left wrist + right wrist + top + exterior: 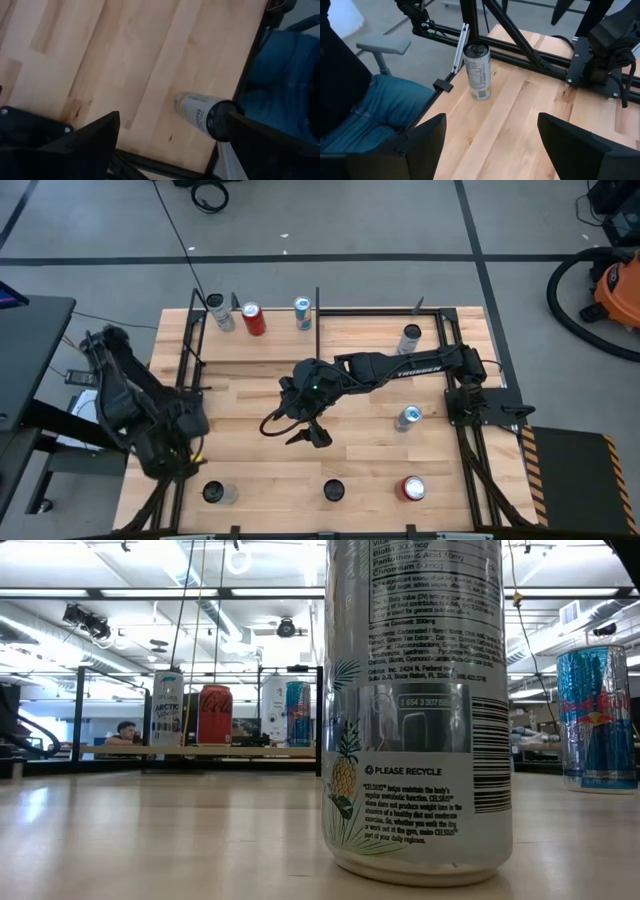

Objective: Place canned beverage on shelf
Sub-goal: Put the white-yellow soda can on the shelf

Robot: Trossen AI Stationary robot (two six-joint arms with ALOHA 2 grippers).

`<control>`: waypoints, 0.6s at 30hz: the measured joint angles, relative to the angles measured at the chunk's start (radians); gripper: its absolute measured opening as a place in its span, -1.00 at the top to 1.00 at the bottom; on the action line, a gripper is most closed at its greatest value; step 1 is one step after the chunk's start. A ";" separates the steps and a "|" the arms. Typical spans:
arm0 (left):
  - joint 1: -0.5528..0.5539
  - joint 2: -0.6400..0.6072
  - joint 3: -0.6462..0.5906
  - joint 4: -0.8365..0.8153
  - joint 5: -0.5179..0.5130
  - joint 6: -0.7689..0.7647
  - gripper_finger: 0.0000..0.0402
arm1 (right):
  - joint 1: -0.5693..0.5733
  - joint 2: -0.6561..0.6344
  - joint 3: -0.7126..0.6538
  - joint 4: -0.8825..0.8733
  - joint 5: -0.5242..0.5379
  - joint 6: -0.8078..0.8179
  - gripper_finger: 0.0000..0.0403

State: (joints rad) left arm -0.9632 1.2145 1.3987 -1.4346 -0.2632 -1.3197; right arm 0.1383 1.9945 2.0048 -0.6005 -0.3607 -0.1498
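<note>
right gripper [308, 436] hangs over the middle of the table [380, 465], jaws spread wide with nothing in them. left gripper [190, 465] sits at the table's left edge, also wide open and empty. the shelf [255, 345] is at the far left end with three cans on it: a white one [219, 312], a red one [253, 319] and a blue one [302, 312]. a slim white can [477, 71] stands near the front edge, loose on the wood.

Can [477, 72]: standing upright near the worktop [530, 130] edge.
Right end effector [492, 137]: hovering open, empty.
Person's leg [375, 112]: showing beside the worktop.
</note>
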 joint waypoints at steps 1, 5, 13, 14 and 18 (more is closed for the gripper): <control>-0.016 0.013 0.000 -0.002 -0.004 -0.011 -0.79 | 0.000 0.000 0.000 0.000 0.000 -0.003 -0.60; -0.101 0.069 0.000 -0.005 -0.006 -0.100 -0.79 | 0.000 0.000 0.000 -0.005 0.000 -0.007 -0.60; -0.225 0.177 0.000 0.004 -0.008 -0.295 -0.79 | 0.000 0.000 0.000 -0.053 0.000 -0.007 -0.60; -0.233 0.190 0.000 0.010 -0.010 -0.313 -0.79 | 0.000 0.000 0.000 -0.053 0.000 -0.007 -0.60; -0.253 0.227 0.000 0.052 -0.012 -0.397 -0.79 | 0.000 0.000 0.000 -0.052 -0.004 -0.011 -0.60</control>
State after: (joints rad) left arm -1.2163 1.4420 1.3991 -1.3825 -0.2749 -1.7171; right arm 0.1383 1.9944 2.0045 -0.6525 -0.3649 -0.1612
